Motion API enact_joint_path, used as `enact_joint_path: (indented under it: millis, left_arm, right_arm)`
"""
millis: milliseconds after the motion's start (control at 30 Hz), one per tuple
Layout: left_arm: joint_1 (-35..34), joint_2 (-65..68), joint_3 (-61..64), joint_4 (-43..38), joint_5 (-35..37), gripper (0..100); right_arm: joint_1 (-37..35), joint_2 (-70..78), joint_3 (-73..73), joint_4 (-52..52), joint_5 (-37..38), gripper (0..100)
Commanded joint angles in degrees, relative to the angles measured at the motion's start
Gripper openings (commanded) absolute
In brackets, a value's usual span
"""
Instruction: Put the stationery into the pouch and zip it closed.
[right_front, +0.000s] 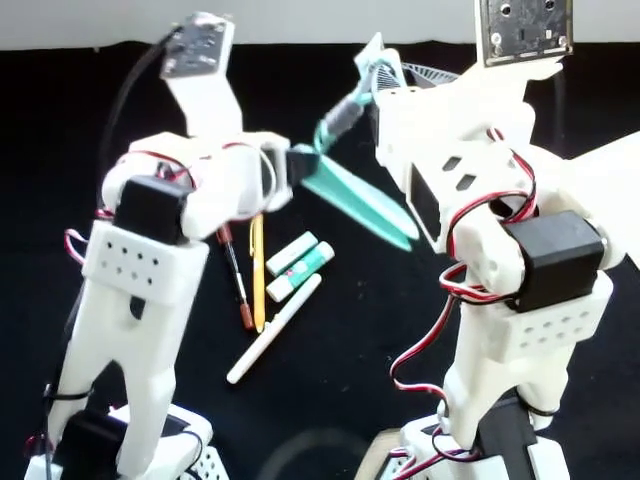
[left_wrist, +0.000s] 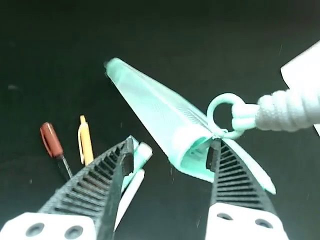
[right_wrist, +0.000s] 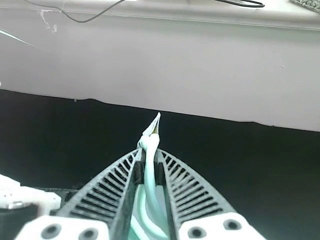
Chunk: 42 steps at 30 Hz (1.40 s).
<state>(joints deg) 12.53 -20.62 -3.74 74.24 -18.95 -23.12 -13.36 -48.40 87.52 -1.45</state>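
Right end effector (right_wrist: 150, 155) is clamped narrow on the white cord (left_wrist: 285, 110) tied to the ring pull (left_wrist: 209, 112) of a mint-green pouch (right_front: 365, 200), holding the pouch aloft at a slant over the black worktop (right_front: 370, 340). Left end effector (left_wrist: 169, 157), jaws spread wide & empty, straddles the pouch's ring end. One fingertip (left_wrist: 214, 156) sits at or v. close to the fabric edge; contact can't be confirmed. The mouth looks partly open beside the ring, though how far the zip runs is unclear.

None of the stationery is inside yet. A yellow pen (right_front: 258, 275), a brown-capped pen (right_front: 238, 285), a white pen (right_front: 275, 330) & two short teal-and-white sticks (right_front: 292, 253) (right_front: 302, 272) lie loose on the worktop just below the pouch.

Likely risks from here:
- The pouch hangs by the cord alone, so any tug by the R arm could drag the slider & zip the pouch shut before it is filled.
- If the L jaws close across both lips rather than one, they would pinch the mouth flat, leaving no gap for a pen.
- With both arms tied up on the pouch, neither is free to fetch items. Letting go on either side may let the limp fabric sag or swing, poss. dropping onto the pens below & scattering them.
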Motion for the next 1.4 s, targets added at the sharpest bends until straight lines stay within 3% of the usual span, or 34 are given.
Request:
enact_joint_path:
  millis: [0,433,767,1033,1367]
  left_arm:
    - [-2.2,1.0,-0.5,-1.4,-0.6,25]
    - [-5.2,0.1,-0.5,-1.8,-3.0,25]
    - [-0.6,1.4,1.9,-6.9,-5.5,24]
    - [4.5,5.0,3.9,-11.4,-10.6,0]
    - [4.6,3.9,2.2,-9.2,-10.6,1]
  right_arm:
    - [0.8,0.4,-2.1,0.0,0.7,0.5]
    - [2.3,2.5,-2.2,0.0,2.0,0.5]
    - [2.3,2.8,-2.2,0.5,2.2,0.5]
    - [2.7,2.8,-2.1,1.3,2.2,0.5]
    - [4.4,2.6,-2.0,1.5,2.0,0.5]
